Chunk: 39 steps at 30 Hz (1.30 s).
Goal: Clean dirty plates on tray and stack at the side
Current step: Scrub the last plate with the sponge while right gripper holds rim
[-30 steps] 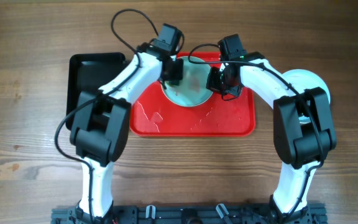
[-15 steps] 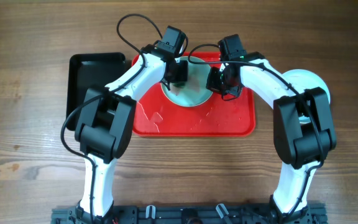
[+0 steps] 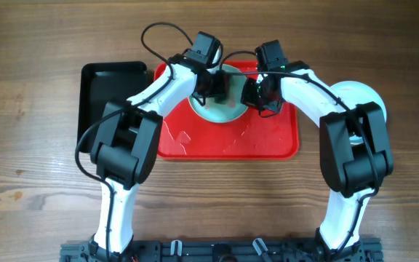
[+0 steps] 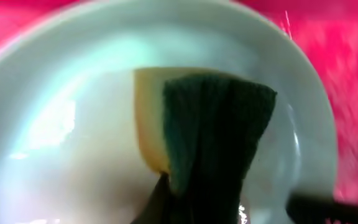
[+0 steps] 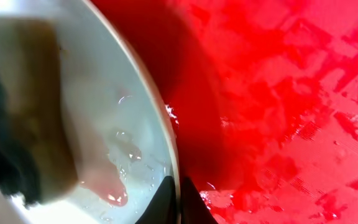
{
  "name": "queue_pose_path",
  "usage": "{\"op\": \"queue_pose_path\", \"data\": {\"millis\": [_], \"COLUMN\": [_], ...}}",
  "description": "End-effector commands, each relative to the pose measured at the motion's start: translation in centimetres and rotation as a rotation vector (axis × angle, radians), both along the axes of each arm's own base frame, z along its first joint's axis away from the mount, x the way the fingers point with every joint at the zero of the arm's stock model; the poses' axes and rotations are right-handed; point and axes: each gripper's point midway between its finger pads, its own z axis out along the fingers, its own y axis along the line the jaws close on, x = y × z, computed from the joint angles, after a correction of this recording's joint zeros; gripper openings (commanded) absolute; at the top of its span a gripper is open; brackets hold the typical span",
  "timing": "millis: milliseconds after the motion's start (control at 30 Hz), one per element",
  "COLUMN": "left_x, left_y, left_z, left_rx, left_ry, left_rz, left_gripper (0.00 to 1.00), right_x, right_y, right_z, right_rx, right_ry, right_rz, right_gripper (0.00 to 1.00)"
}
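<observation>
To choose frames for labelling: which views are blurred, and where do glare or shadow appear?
Left wrist: soft focus on the sponge, glare on the plate. Right wrist: wet glints on the tray, dark shadow beside the plate rim. Overhead: sharp.

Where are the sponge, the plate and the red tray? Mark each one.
sponge [image 4: 216, 130], left wrist view, on its green scouring face.
plate [image 4: 55, 137], left wrist view, on the bare wet well.
red tray [image 3: 224, 144], overhead view, on its bare floor near the front edge.
</observation>
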Motion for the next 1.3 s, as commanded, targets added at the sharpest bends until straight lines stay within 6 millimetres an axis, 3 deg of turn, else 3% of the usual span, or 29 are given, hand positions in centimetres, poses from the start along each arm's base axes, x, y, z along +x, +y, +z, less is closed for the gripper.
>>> {"op": "queue_pose_path", "data": {"millis": [0, 233, 533, 733, 833, 1133, 1267], "left_x": [2.8, 1.5, -3.0, -6.3, -7.2, -6.8, -7.2], "left_y": [4.8, 7.8, 8.9, 6.5, 6.5, 7.0, 6.1], "left_z": [-1.8, -2.3, -2.9, -1.3, -1.0, -1.0, -0.9], "left_rx": [0.209, 0.312, 0.385, 0.266, 0.266, 0.270, 0.216], "left_ry": [-0.100, -0.049, 0.128, 0.261, 0.294, 0.278, 0.294], "left_rz": [0.188, 0.368, 0.325, 0.116, 0.079, 0.051, -0.031], "left_gripper": [0.04, 0.04, 0.04, 0.04, 0.04, 0.04, 0.04], "right_x": [-1.4, -1.3, -1.3, -1.2, -1.1, 0.1, -0.4], "right_y": [0.1, 0.1, 0.1, 0.4, 0.8, 0.6, 0.4], "right_z": [-1.5, -1.5, -1.5, -1.4, -1.2, -0.5, -2.2], "right_rx": [-0.010, -0.010, -0.009, 0.005, 0.032, 0.234, 0.321], "right_ry": [0.050, 0.047, 0.046, 0.042, 0.035, 0.025, 0.078], "right_rz": [0.027, 0.026, 0.027, 0.038, 0.058, 0.090, 0.108], "right_gripper": [0.04, 0.04, 0.04, 0.04, 0.04, 0.04, 0.04]}}
